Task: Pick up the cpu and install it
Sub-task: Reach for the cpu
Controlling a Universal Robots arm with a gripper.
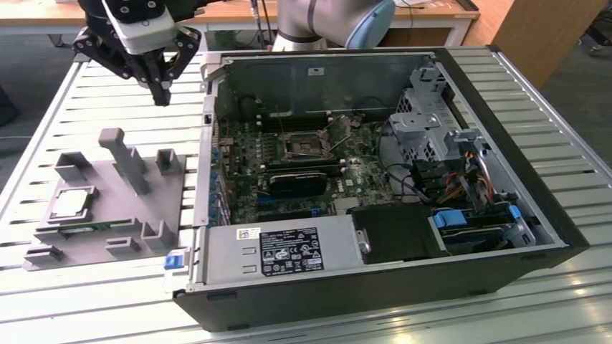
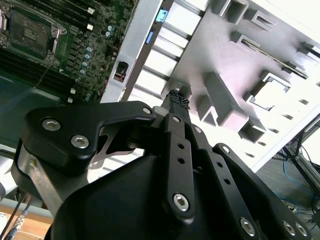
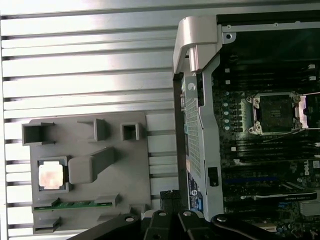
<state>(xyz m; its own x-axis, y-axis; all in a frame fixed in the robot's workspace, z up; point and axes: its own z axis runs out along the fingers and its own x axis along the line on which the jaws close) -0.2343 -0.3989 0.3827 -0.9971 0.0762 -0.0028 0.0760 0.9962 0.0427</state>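
The cpu [image 1: 72,203] lies flat in a recess of the grey holder [image 1: 129,215] on the counter [image 1: 96,301], kept square for grasping; the gripper [image 1: 160,95] hangs well apart, narrow and empty; the computer's socket [image 1: 308,147] stands open, likely to receive it.

The arm [image 1: 316,21] is made of smooth silver-grey tubes, with a pale blue rounded cap [image 1: 368,25] over one joint. At the wrist sits a glossy white housing [image 1: 143,21] with a dark recess in its face. The gripper [image 1: 160,97] below it is matt black, its flat angular link bars [image 2: 180,165] pinned with round silver socket-head screws [image 2: 80,142]. The slim black fingers [image 2: 173,98] end in a rough, speckled tip in the second wrist view.
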